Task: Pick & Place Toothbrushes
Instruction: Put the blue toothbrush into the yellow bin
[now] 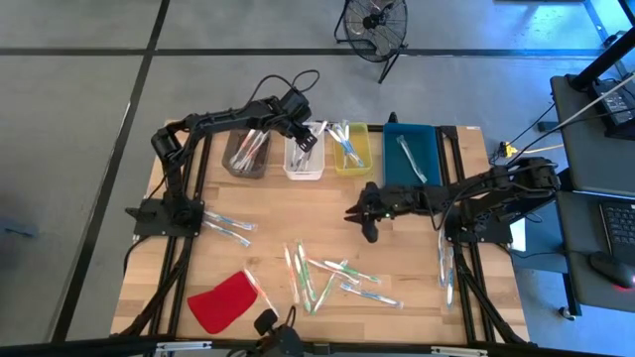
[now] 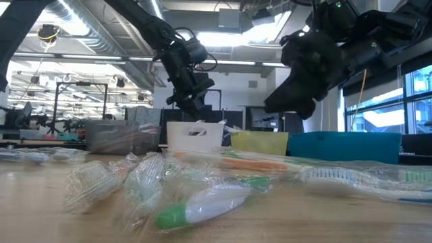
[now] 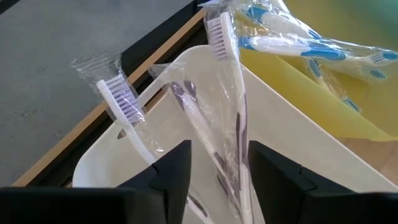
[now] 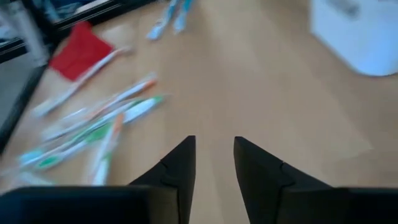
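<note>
My left gripper (image 1: 303,131) is open above the white bin (image 1: 304,164) at the table's far edge. Its fingers (image 3: 180,171) stand on either side of a wrapped purple-and-white toothbrush (image 3: 217,124), which leans with its head over the bin's rim. A second wrapped toothbrush (image 3: 121,102) leans beside it. My right gripper (image 4: 214,162) is open above the bare table middle (image 1: 359,213), with nothing between its fingers. Several wrapped toothbrushes (image 1: 332,278) lie loose on the table near the front edge. My left gripper's open fingers flank the wrapped toothbrush's handle (image 3: 231,163) from above, slanting down. I cannot tell whether the wrapper touches a finger. The toothbrush rests in the white bin, its head up against the rim.
A grey bin (image 1: 245,154), a yellow bin (image 1: 351,149) and a blue bin (image 1: 412,154) flank the white one, each holding toothbrushes. More toothbrushes lie at the left (image 1: 228,226) and right (image 1: 446,268). A red cloth-like piece (image 1: 223,300) lies at the front left.
</note>
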